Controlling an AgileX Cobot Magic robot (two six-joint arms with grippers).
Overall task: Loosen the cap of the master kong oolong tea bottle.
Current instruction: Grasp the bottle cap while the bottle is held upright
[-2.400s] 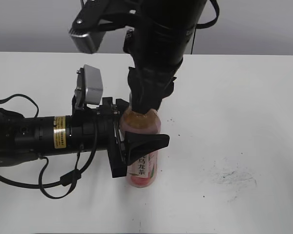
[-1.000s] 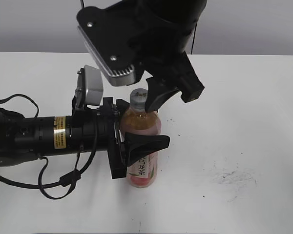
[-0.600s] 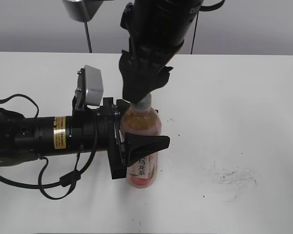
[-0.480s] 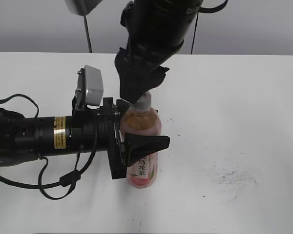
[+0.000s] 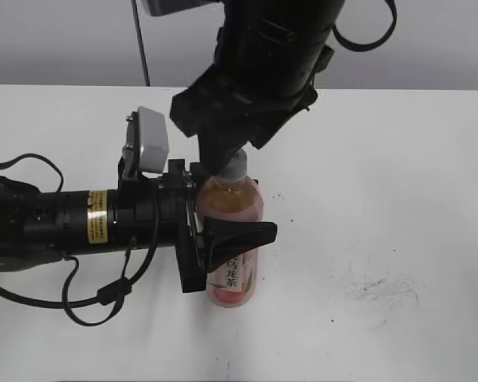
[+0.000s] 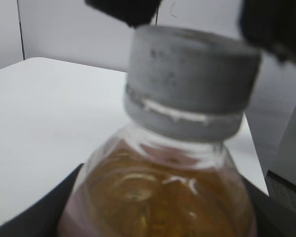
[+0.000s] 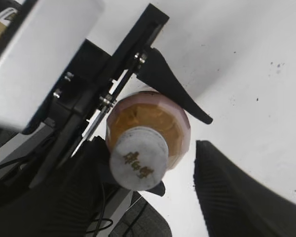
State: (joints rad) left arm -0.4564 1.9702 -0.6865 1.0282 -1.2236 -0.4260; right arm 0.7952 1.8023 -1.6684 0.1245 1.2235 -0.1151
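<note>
Matte white surface (image 5: 398, 183) with dark scuff specks, grey wall behind; left gripper (image 5: 223, 243) jaws clamp the upright clear-plastic master kong oolong tea bottle (image 5: 233, 239), right gripper (image 7: 153, 182) jaws spread wide around its ribbed white cap (image 7: 138, 158), not touching.

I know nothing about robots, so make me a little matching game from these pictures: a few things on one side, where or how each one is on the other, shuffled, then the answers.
Things:
1. cap
2. master kong oolong tea bottle
3. left gripper
4. right gripper

States:
A. stands upright on the white table, clamped round its body
B. open, one finger on each side of the cap, above the bottle
C. white, sits on the bottle's neck
D. comes in from the side and is shut on the bottle

Pairs: 1-C, 2-A, 3-D, 4-B
</note>
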